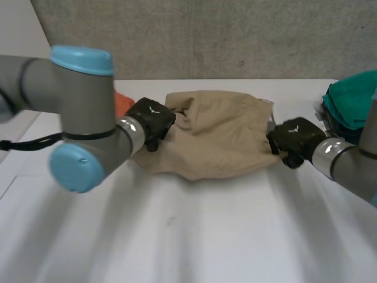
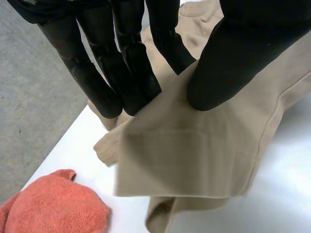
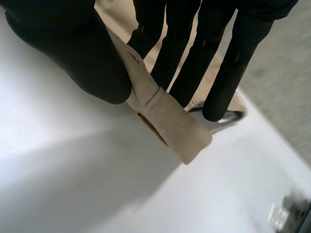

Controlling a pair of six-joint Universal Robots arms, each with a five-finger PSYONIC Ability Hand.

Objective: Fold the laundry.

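A tan garment (image 1: 215,132) lies crumpled across the middle of the white table (image 1: 194,236). My left hand (image 1: 151,119) is at its left edge. In the left wrist view the thumb (image 2: 233,63) and fingers (image 2: 121,73) pinch a fold of the tan garment (image 2: 194,155) between them. My right hand (image 1: 294,138) is at the garment's right edge. In the right wrist view its thumb (image 3: 73,53) presses a rolled hem of the tan garment (image 3: 170,119) against the fingers (image 3: 184,58), and the hem sticks out past them.
An orange towel (image 1: 121,103) lies behind my left hand, also seen beside the garment (image 2: 53,206). A stack of teal and dark cloths (image 1: 352,103) sits at the table's far right. My left arm's elbow (image 1: 79,118) looms over the table's left part.
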